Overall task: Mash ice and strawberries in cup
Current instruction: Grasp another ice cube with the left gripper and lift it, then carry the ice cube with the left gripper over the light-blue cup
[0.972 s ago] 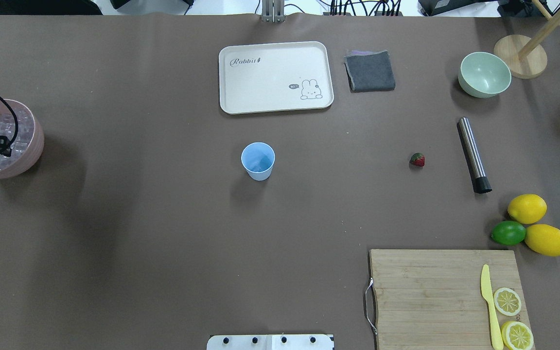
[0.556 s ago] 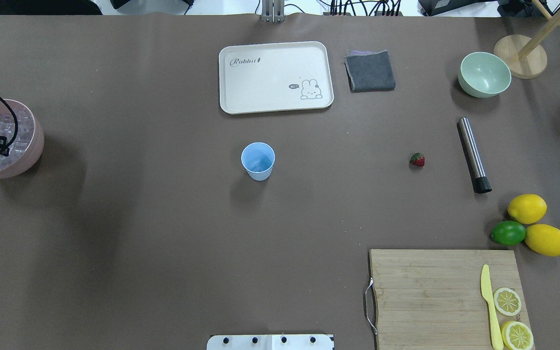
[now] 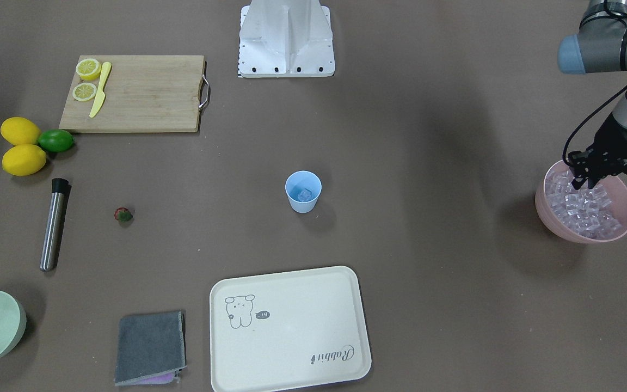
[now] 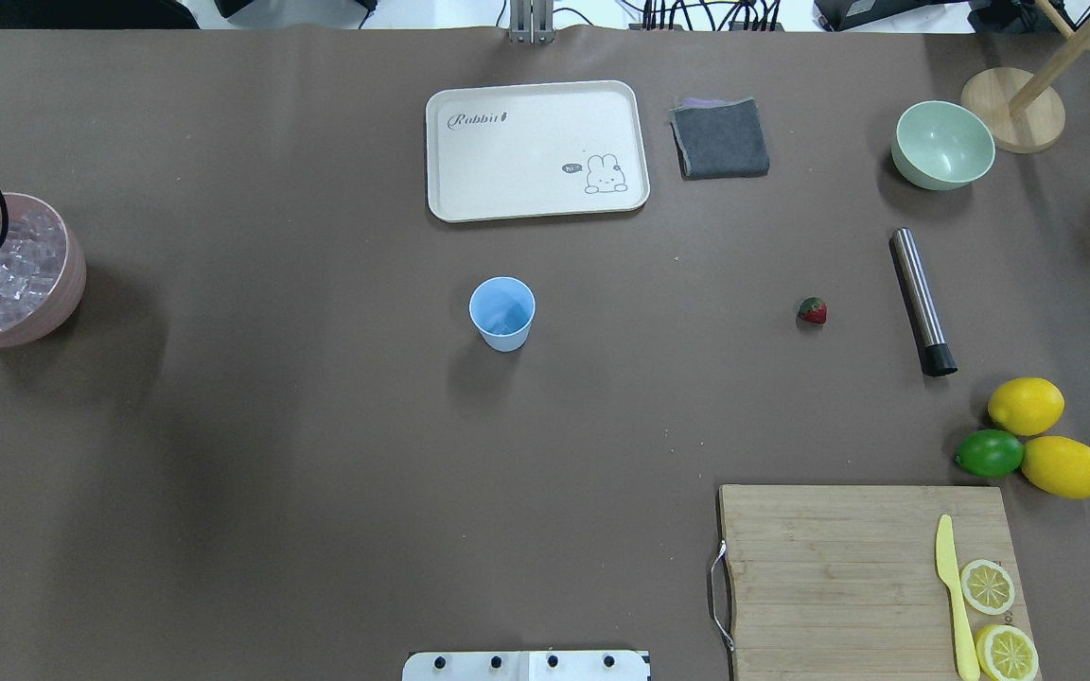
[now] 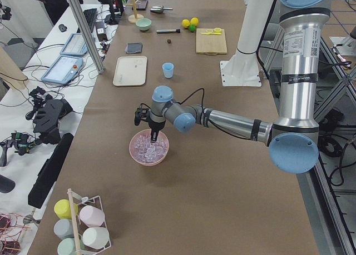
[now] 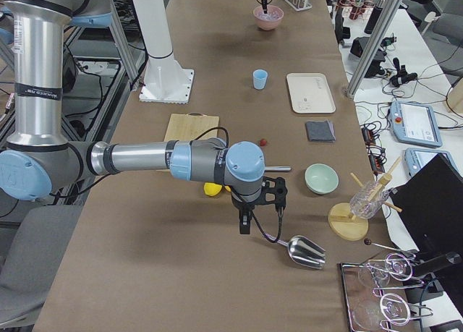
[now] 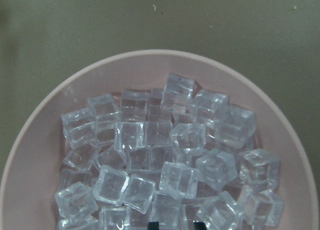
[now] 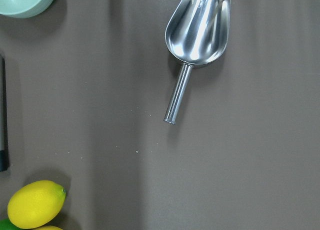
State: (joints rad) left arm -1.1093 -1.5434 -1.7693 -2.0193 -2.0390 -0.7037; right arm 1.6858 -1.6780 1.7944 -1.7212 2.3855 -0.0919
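The left gripper (image 3: 581, 182) hangs with its tips just above the ice (image 7: 170, 155) heaped in the pink bowl (image 3: 543, 209) at the table's left end. In the left wrist view its 2 dark fingertips (image 7: 155, 226) stand a little apart, jaws mostly closed, at the frame's bottom edge. The light-blue cup (image 4: 501, 312) stands upright mid-table, 1 cube inside. The strawberry (image 4: 813, 310) lies well to its right, near the metal muddler (image 4: 922, 301). The right gripper (image 6: 244, 223) hovers above a steel scoop (image 8: 200, 32); I cannot tell how its jaws stand.
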